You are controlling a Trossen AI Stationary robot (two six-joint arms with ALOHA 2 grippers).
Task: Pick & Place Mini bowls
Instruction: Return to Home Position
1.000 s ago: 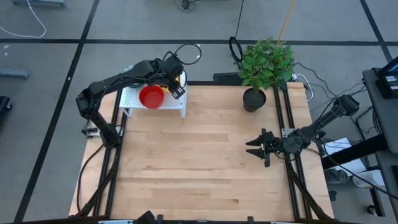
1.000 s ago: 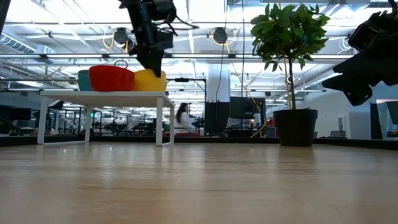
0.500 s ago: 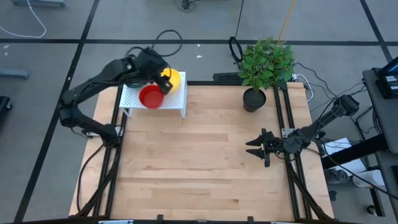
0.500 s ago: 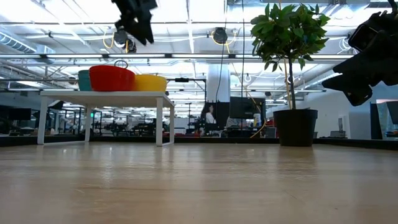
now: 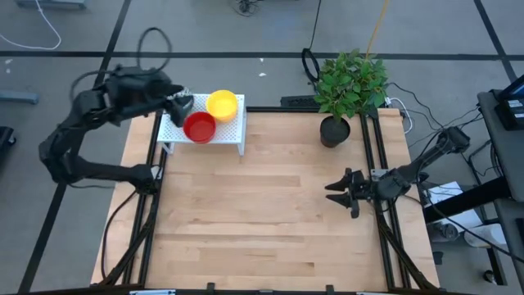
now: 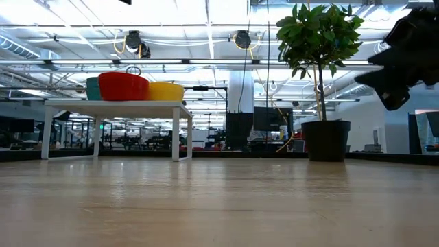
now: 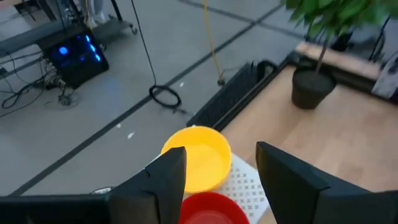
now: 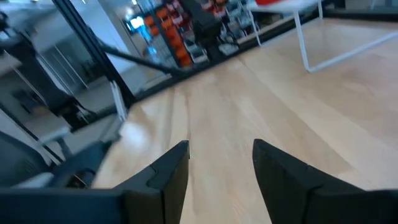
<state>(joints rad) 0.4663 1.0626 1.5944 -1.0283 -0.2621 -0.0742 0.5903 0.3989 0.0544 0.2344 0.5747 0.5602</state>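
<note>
Three mini bowls stand on the white perforated rack (image 5: 229, 131) at the table's far left: a yellow bowl (image 5: 222, 104), a red bowl (image 5: 199, 128) nearer the left and a teal bowl behind the red one. The low view shows the red bowl (image 6: 123, 86) and the yellow bowl (image 6: 167, 90) side by side on the rack top. My left gripper (image 5: 183, 102) hovers open above the rack's far left corner, and its wrist view looks down on the yellow bowl (image 7: 198, 163) and the red bowl (image 7: 211, 210). My right gripper (image 5: 336, 193) is open and waits above the table's right side.
A black pot with a green plant (image 5: 334, 129) stands at the table's far right. In the low view the teal bowl (image 6: 92, 88) sits on the rack behind the red bowl. Bare wood (image 5: 246, 213) spans the table's middle and near side.
My left gripper has left the yellow bowl, risen out of the low view and drawn back toward the table's left edge, over the rack's far left corner. The yellow bowl stays on the rack beside the red one.
</note>
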